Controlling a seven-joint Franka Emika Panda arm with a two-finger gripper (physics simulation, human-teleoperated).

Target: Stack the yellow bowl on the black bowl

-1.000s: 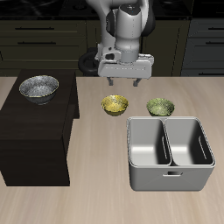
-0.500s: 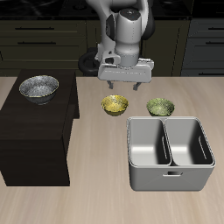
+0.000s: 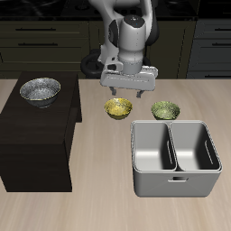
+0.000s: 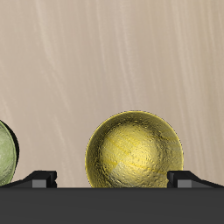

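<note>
The gripper (image 3: 126, 91) hangs wide open and empty over the yellow bowl (image 3: 118, 108), which sits on the table, well apart from the black bowl (image 3: 40, 89) on the dark cabinet (image 3: 36, 144). It should descend straight, placing one finger inside the rim, then close gently.

No text, label, brand, number or sign can be read in either view. No writing is shown on the yellow bowl (image 4: 135, 150), on the black bowl (image 3: 40, 89) or on the gripper (image 3: 127, 92), and their surfaces are seen as plain or mottled only.
</note>
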